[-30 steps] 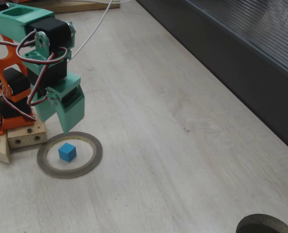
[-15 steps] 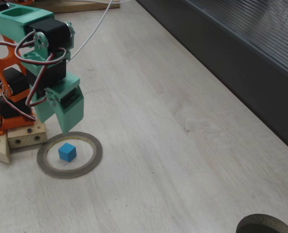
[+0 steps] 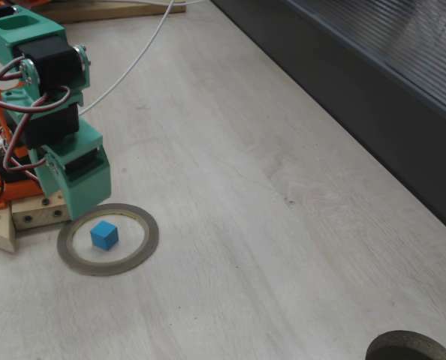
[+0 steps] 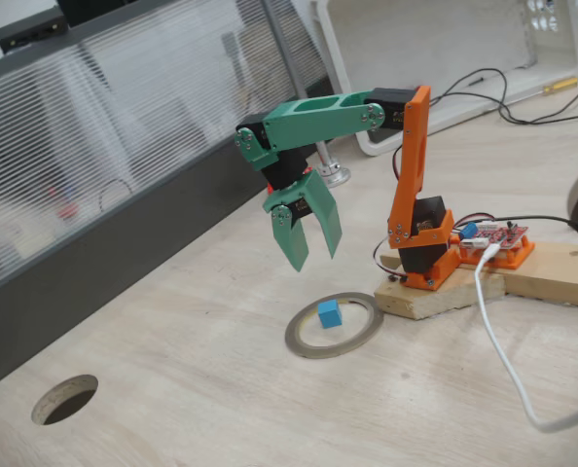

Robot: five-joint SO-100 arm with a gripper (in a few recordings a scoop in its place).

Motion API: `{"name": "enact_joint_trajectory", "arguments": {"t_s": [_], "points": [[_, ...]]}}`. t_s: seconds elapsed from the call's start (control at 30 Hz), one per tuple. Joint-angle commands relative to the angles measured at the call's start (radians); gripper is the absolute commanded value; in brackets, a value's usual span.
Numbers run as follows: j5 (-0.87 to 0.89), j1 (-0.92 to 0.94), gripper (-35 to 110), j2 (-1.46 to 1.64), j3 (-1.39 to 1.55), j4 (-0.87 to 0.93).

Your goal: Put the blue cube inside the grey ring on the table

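Your gripper [image 4: 313, 255] has pulled back toward the base since a second ago, jaws spread and empty; the blue cube [image 3: 103, 235] stays inside the grey ring [image 3: 149, 235].

- A dark grey ribbed wall [image 3: 403, 82] runs along the far edge of the surface.
- A round hole with a dark rim [image 4: 64, 399] is cut into the wood, well apart from everything else.
- A white cable [image 4: 508, 360] curves across the surface.
- A red circuit board [image 4: 498, 238] sits on a pale wooden block [image 4: 552, 277].
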Motion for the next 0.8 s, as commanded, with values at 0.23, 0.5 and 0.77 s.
{"name": "enact_joint_trajectory", "arguments": {"t_s": [0.23, 0.5, 0.77], "points": [[0.020, 0.012, 0, 0.025, -0.015, 0.018], [0.020, 0.012, 1, 0.025, -0.012, 0.018], [0.020, 0.011, 1, 0.025, -0.015, 0.018]]}}
